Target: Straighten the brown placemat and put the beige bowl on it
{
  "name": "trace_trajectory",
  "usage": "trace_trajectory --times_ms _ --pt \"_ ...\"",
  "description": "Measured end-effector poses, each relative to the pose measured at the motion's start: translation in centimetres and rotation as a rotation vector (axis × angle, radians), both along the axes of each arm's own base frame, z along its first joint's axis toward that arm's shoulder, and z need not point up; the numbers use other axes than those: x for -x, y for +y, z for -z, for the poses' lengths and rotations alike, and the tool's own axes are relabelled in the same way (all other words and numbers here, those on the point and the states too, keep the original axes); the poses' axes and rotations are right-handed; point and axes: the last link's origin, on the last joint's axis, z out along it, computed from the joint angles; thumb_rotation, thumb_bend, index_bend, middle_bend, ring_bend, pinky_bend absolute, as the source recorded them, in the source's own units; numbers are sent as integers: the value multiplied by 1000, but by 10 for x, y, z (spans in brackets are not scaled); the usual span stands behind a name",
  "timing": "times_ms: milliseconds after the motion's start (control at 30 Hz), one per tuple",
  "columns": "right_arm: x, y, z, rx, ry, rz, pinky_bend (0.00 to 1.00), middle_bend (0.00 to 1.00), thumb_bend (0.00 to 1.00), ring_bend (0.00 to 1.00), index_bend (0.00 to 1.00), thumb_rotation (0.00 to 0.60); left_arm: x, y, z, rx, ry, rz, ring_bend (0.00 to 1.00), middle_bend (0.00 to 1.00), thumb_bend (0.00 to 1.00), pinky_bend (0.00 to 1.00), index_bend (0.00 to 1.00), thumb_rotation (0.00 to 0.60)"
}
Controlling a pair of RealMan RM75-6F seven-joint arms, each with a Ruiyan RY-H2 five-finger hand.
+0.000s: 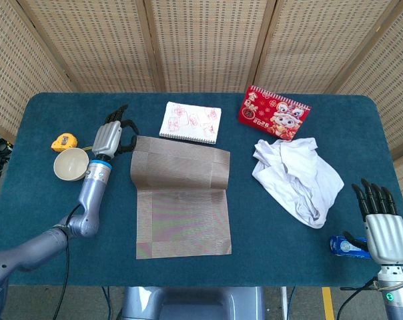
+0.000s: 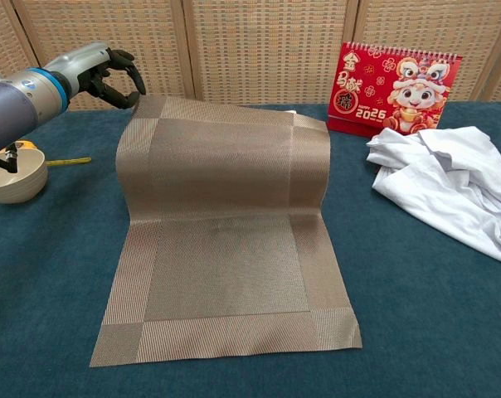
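Half of the brown woven rectangular placemat [image 2: 226,240] lies on the blue tabletop [image 1: 301,253]; its far half is raised, pinched at a corner by the left hand [image 1: 111,137]. It looks light and floppy, best gripped at corners. Beige round bowl [image 1: 71,164] waits left. Right hand [image 1: 381,223] idle, fingers straight.

My left hand [image 1: 111,135] holds the far left corner of the placemat [image 1: 180,200] raised. The bowl [image 1: 71,164] stands just beside my forearm, tape measure [image 1: 64,141] behind it. The notebook [image 1: 191,122] lies close beyond the lifted edge. Right of the placemat, open counter [image 1: 248,207] separates it from the white cloth [image 1: 297,177].
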Motion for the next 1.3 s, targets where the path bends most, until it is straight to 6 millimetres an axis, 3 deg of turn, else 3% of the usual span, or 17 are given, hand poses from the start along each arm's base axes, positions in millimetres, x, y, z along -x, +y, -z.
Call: trace_trajectory --times_ms 67,100,400,600,800,1000,1300 --pt "2 -1 1 -2 4 8 0 0 0 0 0 600 2 4 2 -18 4 -26 0 0 324 0 0 600" --pt "3 -2 1 -4 7 10 0 0 0 0 0 600 3 6 2 -29 1 -39 0 0 306 0 0 600" --pt "1 0 6 -15 20 3 0 0 0 0 0 600 12 10 -24 -176 -55 -41 0 0 302 0 0 600" --pt "-2 0 12 -46 39 -16 0 0 0 0 0 600 26 -6 -55 -211 -37 32 0 0 302 0 0 600" --pt "-10 -6 26 -151 114 -106 0 0 0 0 21 600 54 -42 -89 -197 69 72 0 0 256 0 0 600" --pt "-26 -14 44 -305 180 -232 0 0 0 0 99 600 81 -87 -115 -183 166 51 0 0 7 0 0 600" --pt "-67 -29 90 -566 256 -466 0 0 0 0 221 600 106 -169 -131 -128 215 -50 0 0 0 0 0 600"
